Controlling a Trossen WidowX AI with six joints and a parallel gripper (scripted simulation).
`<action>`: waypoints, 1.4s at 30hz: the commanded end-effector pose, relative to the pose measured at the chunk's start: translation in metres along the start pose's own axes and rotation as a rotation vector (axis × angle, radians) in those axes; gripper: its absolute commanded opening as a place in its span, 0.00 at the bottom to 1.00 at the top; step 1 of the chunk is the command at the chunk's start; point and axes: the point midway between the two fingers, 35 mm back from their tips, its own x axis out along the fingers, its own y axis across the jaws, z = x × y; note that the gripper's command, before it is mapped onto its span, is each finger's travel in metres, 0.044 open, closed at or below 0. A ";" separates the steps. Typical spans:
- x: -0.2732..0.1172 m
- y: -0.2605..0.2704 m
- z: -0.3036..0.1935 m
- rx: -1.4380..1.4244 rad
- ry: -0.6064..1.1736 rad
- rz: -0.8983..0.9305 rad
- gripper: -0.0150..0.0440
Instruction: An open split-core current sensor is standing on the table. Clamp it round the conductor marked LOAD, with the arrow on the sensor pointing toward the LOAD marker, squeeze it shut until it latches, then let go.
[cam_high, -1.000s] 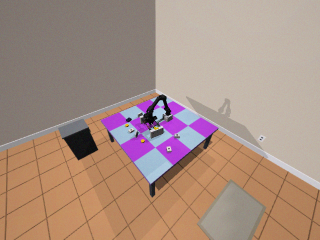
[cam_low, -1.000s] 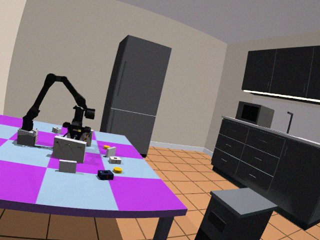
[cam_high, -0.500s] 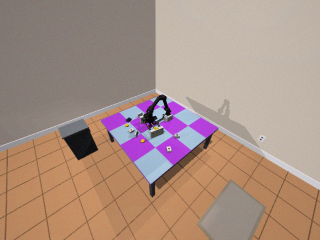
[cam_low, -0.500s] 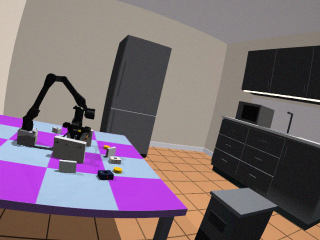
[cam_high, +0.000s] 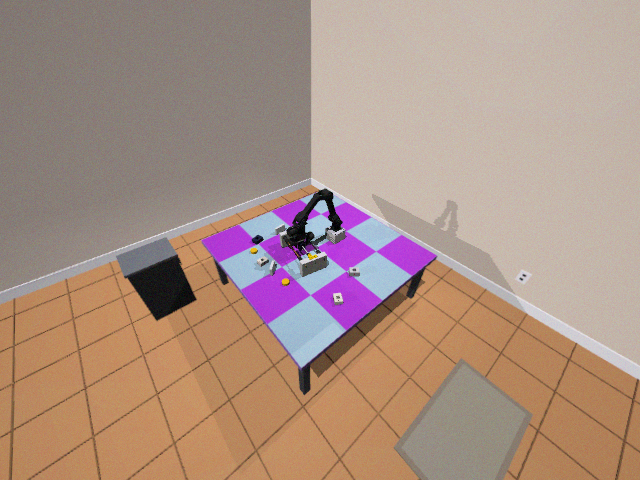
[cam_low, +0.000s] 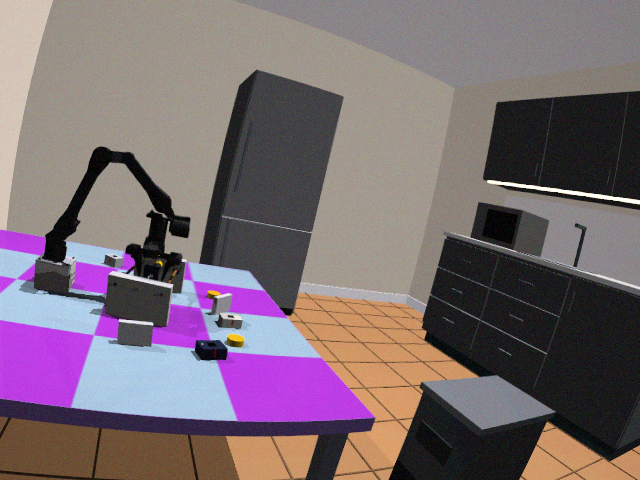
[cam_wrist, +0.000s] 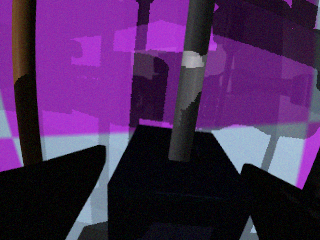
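Sensor (cam_wrist: 175, 205) sits within open claw (cam_high: 303, 245) (cam_low: 155, 260) (cam_wrist: 174, 163), gaps along 2 sides.

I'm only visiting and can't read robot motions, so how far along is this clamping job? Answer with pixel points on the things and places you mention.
Looks done: the dark sensor (cam_wrist: 172, 175) sits round a grey conductor (cam_wrist: 187, 107) and appears closed, with no split visible from above. In hand: letting go, as the fingers stand open on either side. Left: probably backing the arm away. Neither the arrow, the LOAD marking nor the latch can be made out.
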 end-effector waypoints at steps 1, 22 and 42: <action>0.000 0.000 0.000 0.000 0.000 0.000 0.82; -0.001 0.000 0.000 0.000 0.001 0.000 0.26; -0.001 0.000 0.000 0.001 0.000 0.000 0.25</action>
